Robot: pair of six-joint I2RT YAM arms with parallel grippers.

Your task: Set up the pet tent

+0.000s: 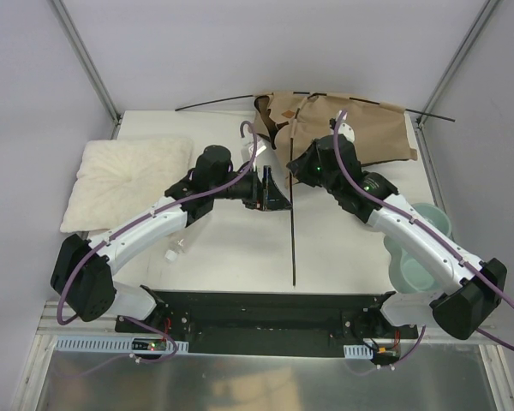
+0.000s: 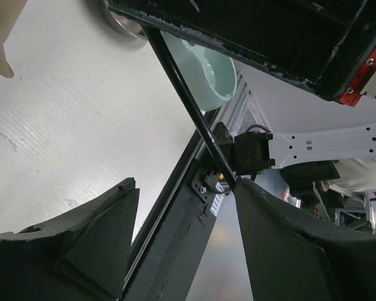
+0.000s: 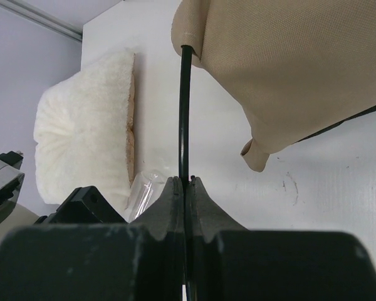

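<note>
The pet tent (image 1: 343,128) lies collapsed at the back right, tan fabric with black lining. One thin black pole (image 1: 292,231) runs from the tent toward the table's near edge. My right gripper (image 3: 185,182) is shut on this pole, just below where it enters the tent's tan sleeve (image 3: 188,37). In the top view my right gripper (image 1: 298,168) sits beside the tent's near corner. My left gripper (image 1: 274,195) stands open just left of the pole. In the left wrist view the pole (image 2: 188,106) crosses diagonally and meets the right fingertip (image 2: 244,188). A second pole (image 1: 223,103) lies along the back.
A cream fluffy pillow (image 1: 128,180) lies at the left. A mint green bowl (image 1: 421,248) stands at the right edge under my right arm. A small clear plastic bottle (image 1: 178,248) lies beside my left arm. Grey walls enclose the table.
</note>
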